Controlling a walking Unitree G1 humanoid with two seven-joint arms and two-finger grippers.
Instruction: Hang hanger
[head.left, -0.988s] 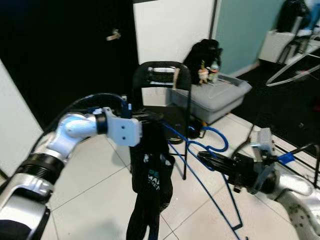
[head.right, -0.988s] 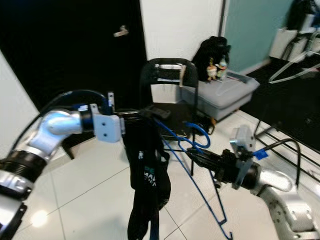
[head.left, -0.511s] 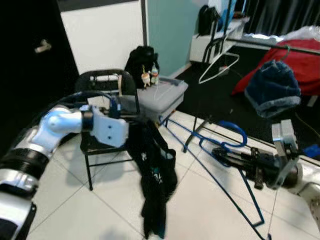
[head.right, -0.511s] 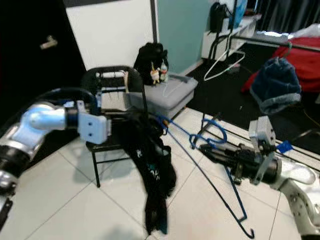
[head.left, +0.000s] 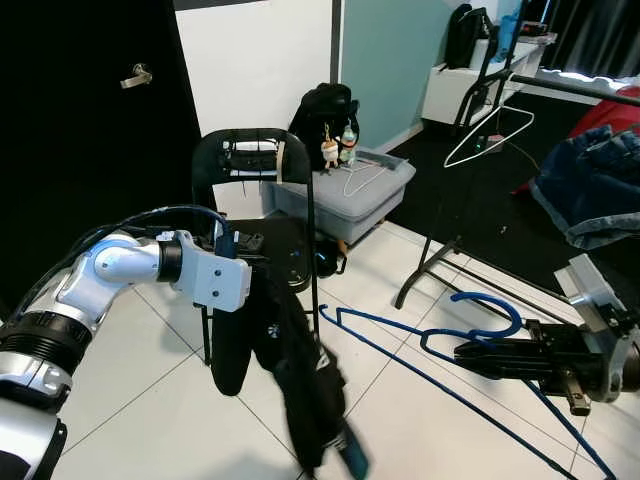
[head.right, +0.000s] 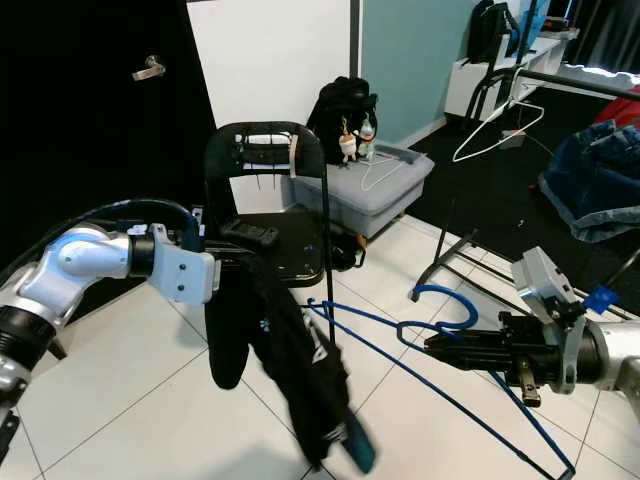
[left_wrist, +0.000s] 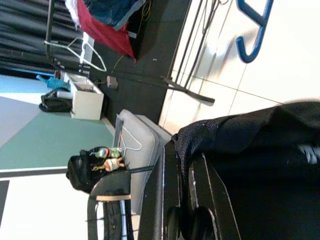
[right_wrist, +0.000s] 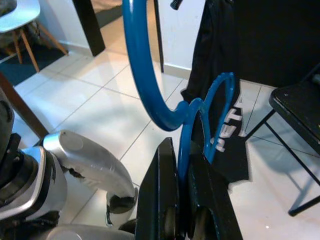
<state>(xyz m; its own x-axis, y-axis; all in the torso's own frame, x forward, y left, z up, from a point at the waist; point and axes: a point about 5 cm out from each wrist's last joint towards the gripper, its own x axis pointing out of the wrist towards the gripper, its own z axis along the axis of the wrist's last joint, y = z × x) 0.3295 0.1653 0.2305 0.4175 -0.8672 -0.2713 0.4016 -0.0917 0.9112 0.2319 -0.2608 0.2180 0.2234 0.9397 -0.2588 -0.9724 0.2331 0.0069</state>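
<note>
The blue hanger (head.right: 420, 330) was held out over the white tile floor (head.right: 120, 400) on the right, its neck clamped between the right gripper (head.right: 440, 346) fingers, hook up and frame slanting down toward the near right. To its left the left gripper (head.right: 262, 240) was closed on a black garment (head.right: 285, 360) that hung down, in front of a black folding chair (head.right: 265, 200). Beyond the chair sat a grey storage bin (head.right: 385, 185), and a white hanger (head.right: 497, 130) hung on a garment rack (head.right: 560, 85) far right.

Evenly bright indoors, with pale glare on the white floor tiles (head.left: 150, 400). Slightly soft throughout; motion-smeared at the hanging black garment's (head.left: 300, 390) lower end. Deep, featureless black at the door (head.left: 90, 150).
</note>
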